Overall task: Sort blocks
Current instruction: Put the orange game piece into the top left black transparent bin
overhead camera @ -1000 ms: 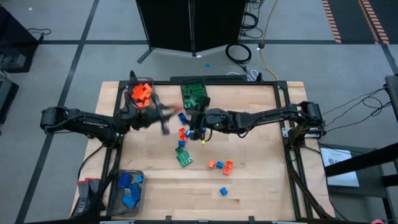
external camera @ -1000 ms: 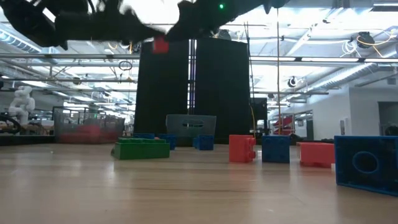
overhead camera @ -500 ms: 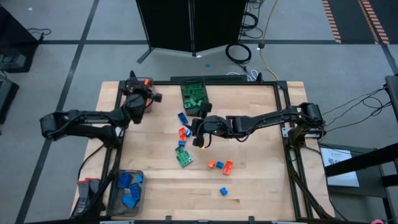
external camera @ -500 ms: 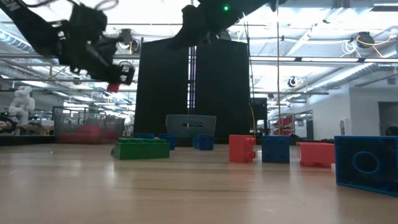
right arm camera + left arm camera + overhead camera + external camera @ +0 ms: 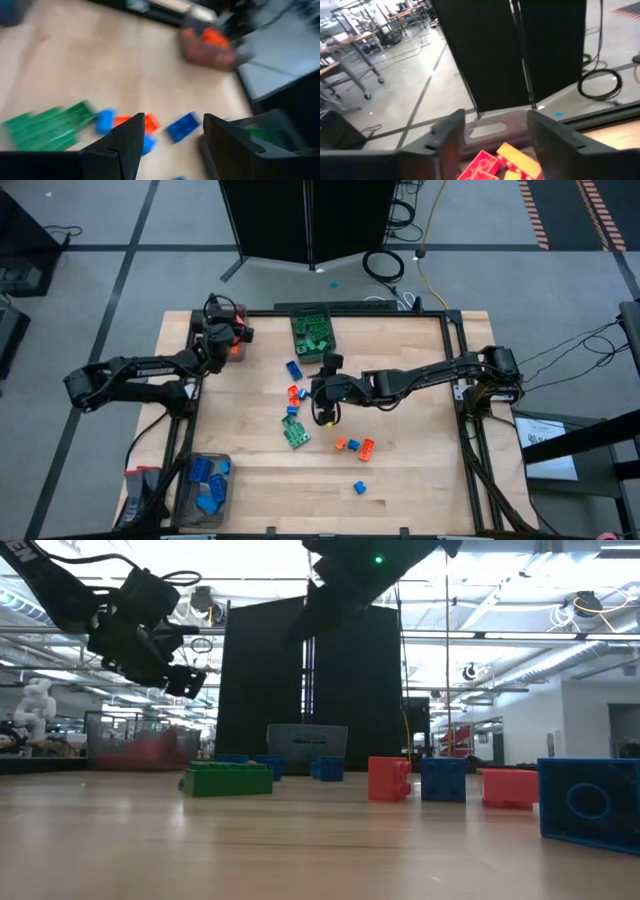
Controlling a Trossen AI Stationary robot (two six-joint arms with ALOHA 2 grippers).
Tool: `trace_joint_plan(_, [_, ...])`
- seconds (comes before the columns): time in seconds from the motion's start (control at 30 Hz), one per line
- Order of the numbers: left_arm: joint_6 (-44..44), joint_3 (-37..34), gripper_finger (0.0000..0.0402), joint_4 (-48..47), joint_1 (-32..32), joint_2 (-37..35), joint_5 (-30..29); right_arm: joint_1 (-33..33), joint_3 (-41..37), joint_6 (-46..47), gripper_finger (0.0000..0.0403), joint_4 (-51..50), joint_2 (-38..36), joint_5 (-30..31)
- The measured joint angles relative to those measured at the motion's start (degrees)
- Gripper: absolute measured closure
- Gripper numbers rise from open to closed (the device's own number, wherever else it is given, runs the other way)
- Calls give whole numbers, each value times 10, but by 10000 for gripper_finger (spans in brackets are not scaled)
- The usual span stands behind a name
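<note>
My left gripper (image 5: 228,338) hangs open over the orange bin (image 5: 236,328) at the table's far left corner. Orange blocks (image 5: 500,162) lie in the bin below its empty fingers (image 5: 451,131). My right gripper (image 5: 323,400) hovers open above the loose blocks at mid-table, with nothing between its fingers (image 5: 131,142). Under and beside it lie an orange block (image 5: 295,392), a blue block (image 5: 293,370) and a green plate (image 5: 295,433). Nearer the front lie an orange pair (image 5: 356,446) and two blue blocks (image 5: 358,487).
A bin of green blocks (image 5: 312,332) stands at the far edge, mid-table. A bin of blue blocks (image 5: 205,485) sits at the near left corner. In the low view a green block (image 5: 227,778), orange blocks (image 5: 388,778) and blue blocks (image 5: 590,798) rest on the wood.
My left gripper has carried an orange block from mid-table toward the far left corner, to above the orange bin. It has let go there, and the block no longer shows at its fingers. My right gripper has shifted slightly toward the near edge above the loose blocks.
</note>
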Motion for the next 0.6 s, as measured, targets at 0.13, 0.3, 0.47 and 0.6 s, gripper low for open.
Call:
trace_joint_plan(0.13, [0,0,130,-18,0,0,-1,5,0,53,206,-62,0,-98])
trace_joint_plan(0.3, [-36,0,86,-41,-15,0,49,32,-6,153,206,-145,0,-168])
trace_joint_plan(0.47, [-44,0,81,-27,-35,0,175,85,-22,188,206,-159,0,-178])
trace_joint_plan(0.6, [-45,0,80,-16,-54,0,240,116,-23,149,206,-144,13,-178])
